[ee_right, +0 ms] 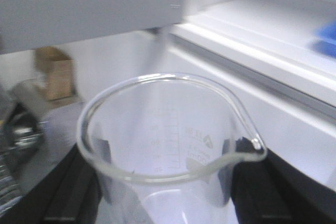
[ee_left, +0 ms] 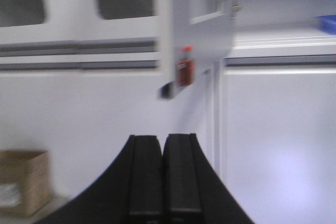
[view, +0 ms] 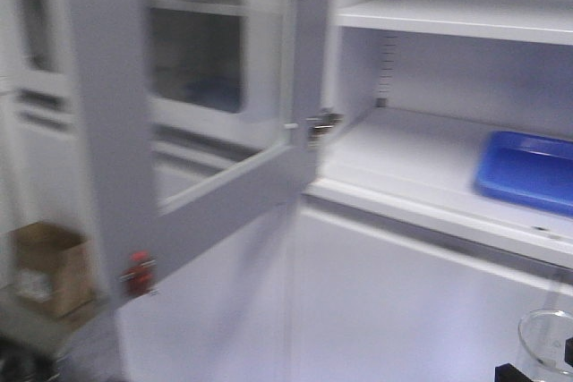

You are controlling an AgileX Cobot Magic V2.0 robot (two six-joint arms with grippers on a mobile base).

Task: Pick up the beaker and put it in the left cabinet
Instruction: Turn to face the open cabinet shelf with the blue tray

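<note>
The beaker is a clear glass cylinder with a pour spout and white printed marks. It fills the right wrist view, held between the black fingers of my right gripper, which is shut on it. In the front view the beaker shows at the bottom right, below the cabinet's lower shelf. The grey cabinet stands open with its glass door swung out to the left. My left gripper is shut and empty, pointing at the white lower cabinet front.
A blue tray lies on the lower shelf at the right. A second shelf sits above. The open door has a red latch at its lower corner. A cardboard box stands at the far left on a low surface.
</note>
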